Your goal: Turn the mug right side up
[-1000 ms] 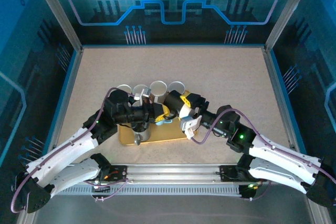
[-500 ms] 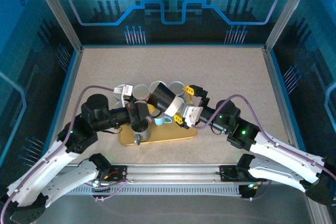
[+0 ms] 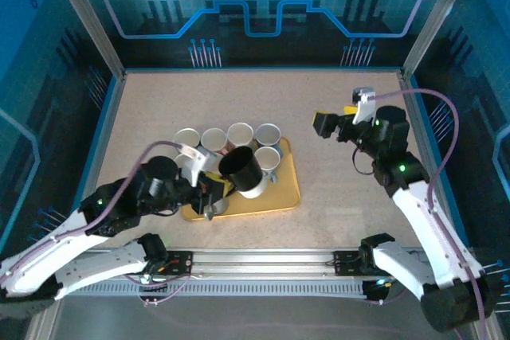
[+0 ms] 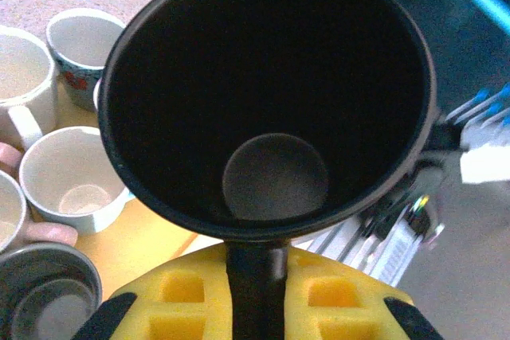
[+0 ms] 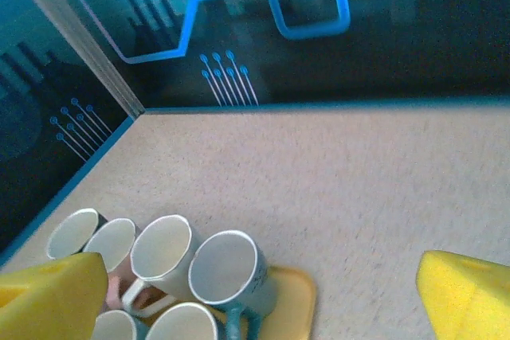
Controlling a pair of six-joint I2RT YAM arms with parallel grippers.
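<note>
From above, your left end effector (image 3: 215,189) is clamped on the black mug (image 3: 241,171) over the yellow tray (image 3: 288,190). The mug's mouth faces up, its long axis tilted. White mugs (image 3: 239,134) crowd just beyond that end effector. Your right end effector (image 3: 325,125) sits well apart.

Left wrist: the mouth opens toward the camera, with the handle pinched between the fingers (image 4: 187,308).

Right wrist: its fingers (image 5: 48,296) are spread wide, holding nothing.

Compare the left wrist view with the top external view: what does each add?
Left wrist: a look straight down inside the black round mug to its round floor, with its handle between the left gripper's yellow pads. Top external: the right gripper off over the beige table, apart from the yellow tray. Both: the mug held mouth upward over the tray, with white mugs beside it.
</note>
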